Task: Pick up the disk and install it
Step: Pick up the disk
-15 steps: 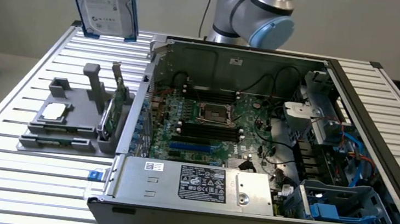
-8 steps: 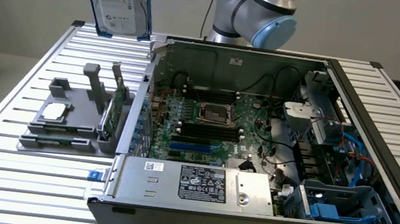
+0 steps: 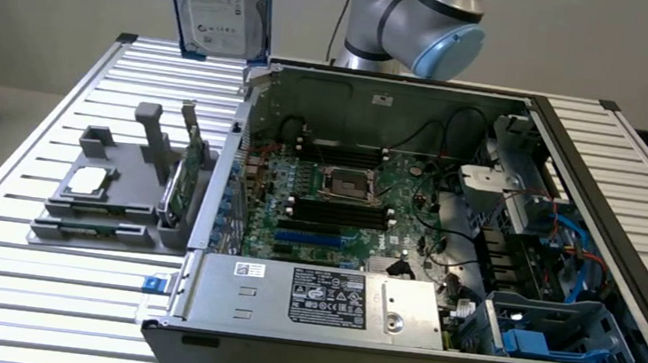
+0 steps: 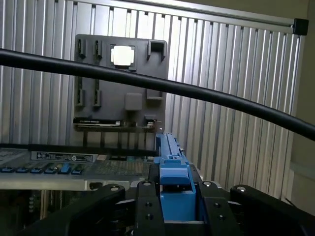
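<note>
the disk (image 3: pixel 222 7) is a flat silver-grey rectangle with a white printed label on its broad face and a blue plastic carrier framing its edges. in the exterior view it stands on edge, label face toward the camera, held up in the air over the far corner of the open computer case (image 3: pixel 413 244) on the exterior view's left, beside the far edge of the slatted metal table (image 3: pixel 12 205). in the wrist view only its thin edge shows, as a blue carrier end sitting between the black fingers (image 4: pixel 146 209) of the gripper (image 4: pixel 173 199). the fingers are clamped on the disk from both sides, pressing on the blue carrier.

counted: one disk. one arm (image 3: pixel 428 27), grey and light blue, behind the case. one computer case, lying open with its green board facing up. one grey holder (image 3: pixel 108 205) on the table at the exterior view's left of the case, well apart from the disk. on that holder lies one small square silver chip (image 3: pixel 88 179), and one green circuit card (image 3: pixel 185 177) stands upright at the side nearer the case. inside the case, one blue cage (image 3: pixel 559 333) sits in the near corner on the exterior view's right. one black cable (image 4: pixel 197 93) runs across the wrist view.
</note>
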You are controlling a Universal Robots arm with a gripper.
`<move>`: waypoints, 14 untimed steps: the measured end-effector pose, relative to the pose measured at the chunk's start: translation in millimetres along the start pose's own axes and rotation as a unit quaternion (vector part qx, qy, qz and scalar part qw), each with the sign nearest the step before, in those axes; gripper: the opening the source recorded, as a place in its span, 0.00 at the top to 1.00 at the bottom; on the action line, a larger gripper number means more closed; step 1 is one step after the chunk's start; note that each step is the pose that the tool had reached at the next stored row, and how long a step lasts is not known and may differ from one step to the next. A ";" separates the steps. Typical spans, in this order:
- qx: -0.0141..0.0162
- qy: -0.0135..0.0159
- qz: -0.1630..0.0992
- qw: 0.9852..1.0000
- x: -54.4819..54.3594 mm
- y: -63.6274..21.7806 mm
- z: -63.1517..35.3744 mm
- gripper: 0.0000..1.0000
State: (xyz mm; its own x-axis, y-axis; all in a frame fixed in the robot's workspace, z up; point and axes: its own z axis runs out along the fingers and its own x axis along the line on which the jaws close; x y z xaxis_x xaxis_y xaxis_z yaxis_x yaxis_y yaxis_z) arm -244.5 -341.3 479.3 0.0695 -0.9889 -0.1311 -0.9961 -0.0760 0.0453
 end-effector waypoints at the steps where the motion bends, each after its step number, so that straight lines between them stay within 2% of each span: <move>1: 0.000 0.000 0.000 1.000 1.0 -4.0 -1.0 0.67; 4: 0.000 -0.002 0.000 1.000 4.8 -16.2 -3.5 0.67; 9: 0.000 -0.007 0.000 1.000 12.4 -33.2 -5.5 0.67; 14: 0.000 -0.008 0.000 1.000 22.4 -48.1 -7.6 0.67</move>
State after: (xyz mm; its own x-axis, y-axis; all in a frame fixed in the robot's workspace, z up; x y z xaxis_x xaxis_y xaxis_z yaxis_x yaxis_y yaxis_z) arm -194.6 -360.7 481.7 0.0694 -0.9866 -0.1478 -0.9960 -0.0768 0.0449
